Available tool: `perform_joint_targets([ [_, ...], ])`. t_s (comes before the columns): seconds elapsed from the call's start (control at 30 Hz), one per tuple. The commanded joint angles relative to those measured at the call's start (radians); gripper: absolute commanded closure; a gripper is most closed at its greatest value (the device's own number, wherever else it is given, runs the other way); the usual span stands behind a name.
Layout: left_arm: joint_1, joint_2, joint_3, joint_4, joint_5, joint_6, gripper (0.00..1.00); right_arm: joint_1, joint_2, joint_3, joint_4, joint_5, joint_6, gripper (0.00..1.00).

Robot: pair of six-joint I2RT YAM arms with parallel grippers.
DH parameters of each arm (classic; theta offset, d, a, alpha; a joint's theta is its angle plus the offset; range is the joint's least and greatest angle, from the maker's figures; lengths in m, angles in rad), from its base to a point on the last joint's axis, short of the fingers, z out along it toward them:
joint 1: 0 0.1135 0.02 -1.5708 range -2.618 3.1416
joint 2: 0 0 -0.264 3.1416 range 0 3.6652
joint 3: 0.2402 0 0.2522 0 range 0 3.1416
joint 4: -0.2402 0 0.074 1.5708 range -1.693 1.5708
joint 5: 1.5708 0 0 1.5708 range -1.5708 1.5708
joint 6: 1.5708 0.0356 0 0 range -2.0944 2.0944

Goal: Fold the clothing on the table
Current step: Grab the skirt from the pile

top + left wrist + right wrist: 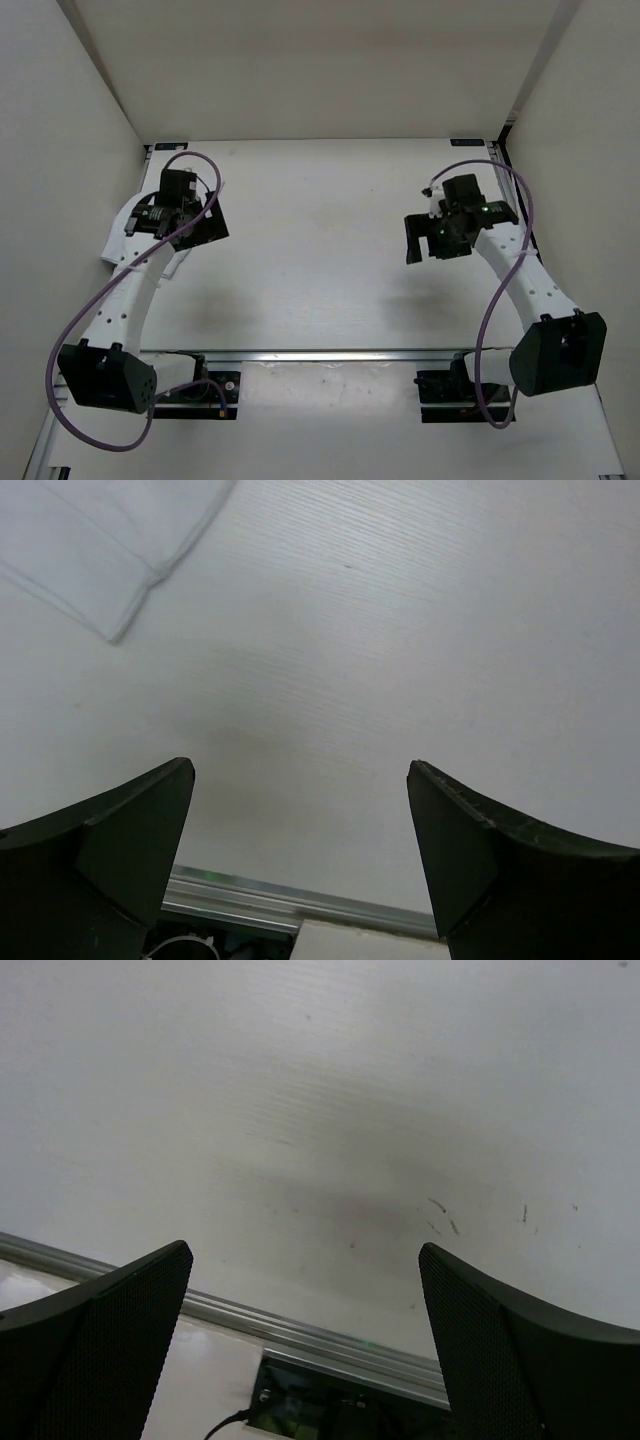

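Flatly, thin white clothing with stitched hem, matte grained table

White perforated arms, black-jointed, black pincers (purple cables)

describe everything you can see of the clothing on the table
The clothing is a plain white item of thin, soft fabric, slightly brighter than the table it lies flat on. It sits at the table's left side, and in the top view the left arm covers most of it. The left wrist view shows one end with a stitched hem, a faint seam line and a squared corner. It looks smooth and not yet folded. The open left end effector is clear of it, and nothing grips it.
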Motion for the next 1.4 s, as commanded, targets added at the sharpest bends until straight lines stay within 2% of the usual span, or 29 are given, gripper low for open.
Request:
perform_joint_targets([
  [0.0,0.035,-0.013,0.036,-0.025,-0.219,-0.069,0.01,-0.091,0.038,0.162,0.003,-0.084,0.050,0.00],
  [0.1,0.084,-0.057,-0.001,-0.029,-0.191,-0.060,0.02,-0.040,0.100,0.238,0.028,-0.190,-0.066,0.01],
  [0.17,0.101,-0.095,-0.047,0.013,-0.143,-0.037,0.02,0.055,0.146,0.260,0.031,-0.031,-0.127,0.01],
  [0.27,0.130,-0.146,-0.099,0.024,-0.103,-0.065,0.01,0.151,0.155,0.278,0.080,-0.068,-0.193,0.01],
  [0.43,0.241,-0.174,-0.134,-0.012,-0.180,-0.183,0.01,0.336,0.196,0.298,0.251,0.069,-0.260,0.01],
  [0.53,0.280,-0.134,-0.133,-0.012,-0.262,-0.204,0.02,0.367,0.244,0.332,0.336,0.077,-0.343,0.01],
  [0.57,0.293,-0.111,-0.134,-0.018,-0.285,-0.235,0.05,0.376,0.259,0.344,0.368,0.065,-0.373,0.01],
  [0.6,0.328,-0.074,-0.134,-0.006,-0.289,-0.250,0.08,0.372,0.272,0.353,0.377,0.060,-0.387,0.01],
  [0.67,0.394,-0.020,-0.154,0.046,-0.200,-0.275,0.18,0.355,0.311,0.394,0.399,0.052,-0.406,0.01],
  [0.73,0.441,0.055,-0.215,0.094,-0.160,-0.293,0.19,0.300,0.368,0.471,0.359,-0.019,-0.371,0.01],
  [0.77,0.464,0.076,-0.231,0.128,-0.134,-0.305,0.14,0.253,0.412,0.523,0.335,-0.061,-0.339,0.00],
  [0.8,0.490,0.110,-0.261,0.154,-0.100,-0.312,0.04,0.208,0.423,0.539,0.325,-0.081,-0.323,0.01],
  [0.87,0.526,0.170,-0.288,0.189,-0.044,-0.344,0.02,0.141,0.459,0.582,0.324,-0.162,-0.300,0.00],
  [1.13,0.414,0.383,-0.231,0.263,-0.098,-0.405,0.01,-0.094,0.519,0.629,0.287,-0.291,-0.273,0.01],
  [1.37,0.402,0.386,-0.199,0.321,-0.132,-0.427,0.04,-0.163,0.558,0.663,0.273,-0.328,-0.246,0.01],
])
